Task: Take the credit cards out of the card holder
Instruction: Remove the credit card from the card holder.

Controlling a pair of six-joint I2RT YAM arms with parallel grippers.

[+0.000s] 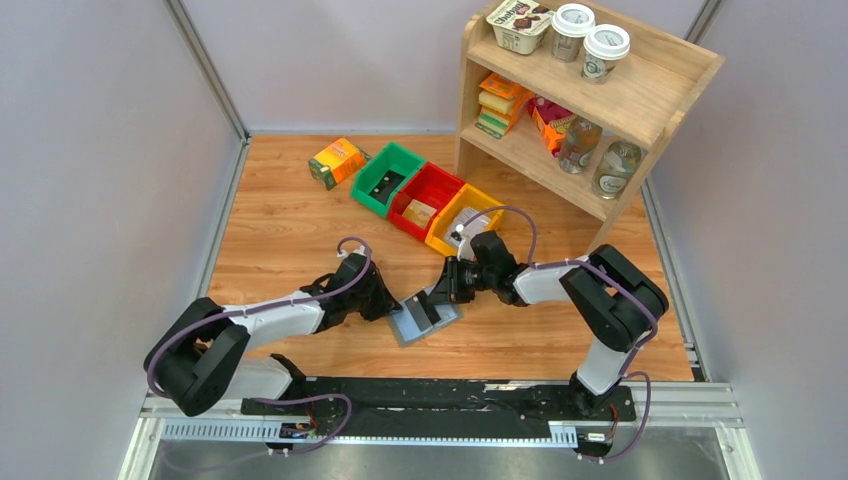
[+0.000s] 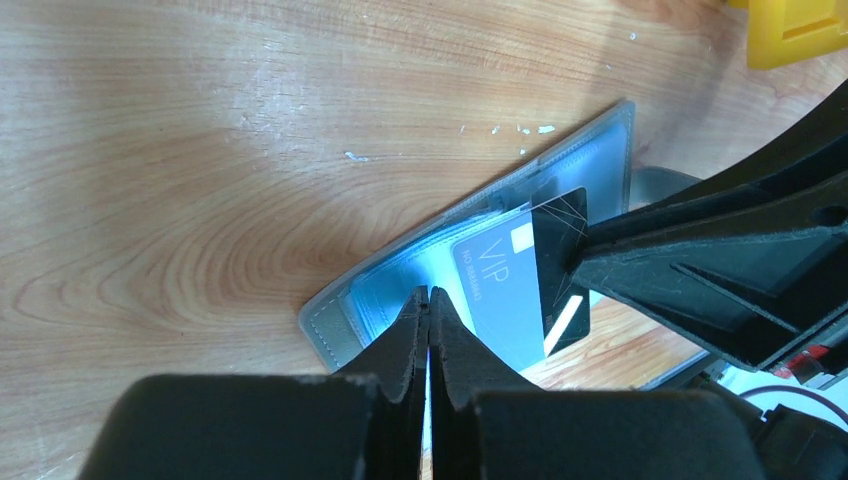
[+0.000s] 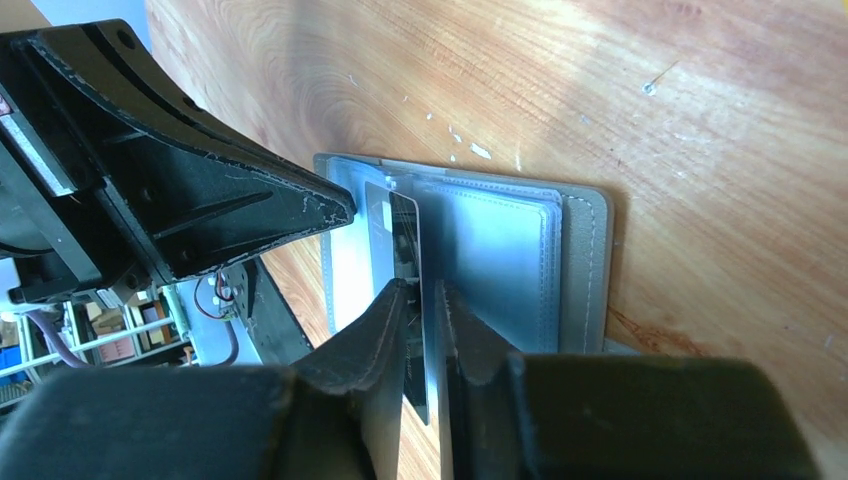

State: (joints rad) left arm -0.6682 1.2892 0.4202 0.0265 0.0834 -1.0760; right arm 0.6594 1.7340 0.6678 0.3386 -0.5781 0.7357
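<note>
The card holder [image 1: 425, 322] lies open on the wood table, grey outside and blue-grey inside with clear pockets [image 2: 345, 322] [image 3: 585, 250]. A black credit card [image 2: 560, 262] [image 3: 405, 232] sticks partly out of a pocket. Its other half is blue-grey and marked VIP [image 2: 495, 290]. My left gripper [image 1: 393, 305] [image 2: 428, 296] is shut, its tips resting on the holder's inner pocket. My right gripper [image 1: 440, 295] [image 3: 425, 290] has the black card edge-on between its fingers. Its jaws stand slightly open, with a thin gap on one side of the card.
Green [image 1: 385, 178], red [image 1: 428, 197] and yellow [image 1: 462, 215] bins sit in a row behind the holder. An orange-green carton [image 1: 338, 162] lies to their left. A wooden shelf [image 1: 590, 95] with cups and bottles stands at the back right.
</note>
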